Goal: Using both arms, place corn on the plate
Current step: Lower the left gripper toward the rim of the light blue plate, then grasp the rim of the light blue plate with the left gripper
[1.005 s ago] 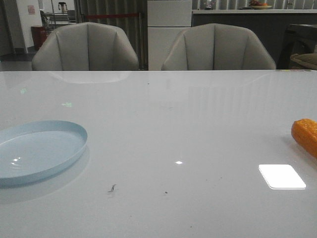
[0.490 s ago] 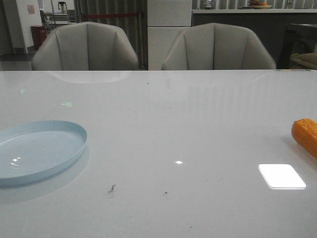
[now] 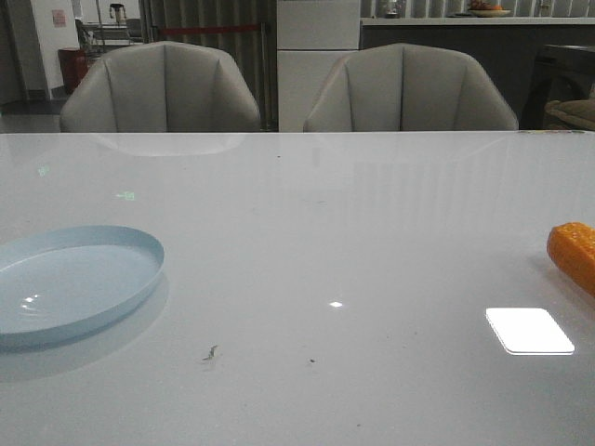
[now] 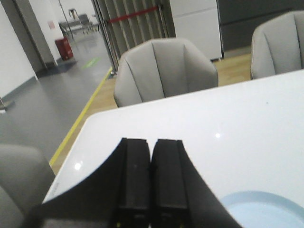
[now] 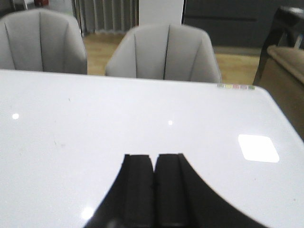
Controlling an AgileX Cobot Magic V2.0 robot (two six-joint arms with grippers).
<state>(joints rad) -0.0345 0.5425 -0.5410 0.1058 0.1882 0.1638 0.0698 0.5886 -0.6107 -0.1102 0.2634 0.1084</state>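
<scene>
We see the corn [image 3: 574, 253] lying on the white table [image 3: 353, 242] at the far right edge of the front view, an orange cob cut off by the frame so that only its blunt end shows, with nothing touching it. The plate [image 3: 70, 283] sits well apart from it, at the left edge of the same view, pale blue and glossy, resting flat with nothing on it; a slice of its rim [image 4: 256, 211] also shows in the left wrist view, just beside the left gripper [image 4: 151, 166]. That gripper has its two black blocky fingers [image 4: 134, 180] pressed together with only a thin seam between them, holding nothing, and it hangs above the table near the corner. The right gripper [image 5: 154, 175] looks the same to us, its dark fingers [image 5: 138, 190] pressed side by side around nothing, poised over bare tabletop; from its own camera we find neither the corn nor the plate. Neither arm appears in the front view. A bright rectangular reflection [image 3: 529, 331] lies on the table near the corn, and a few small dark specks [image 3: 211, 353] mark the surface nearer the middle. Beyond the far edge of the table stand two grey padded chairs [image 3: 160, 88], and behind them a white cabinet [image 3: 318, 56]
</scene>
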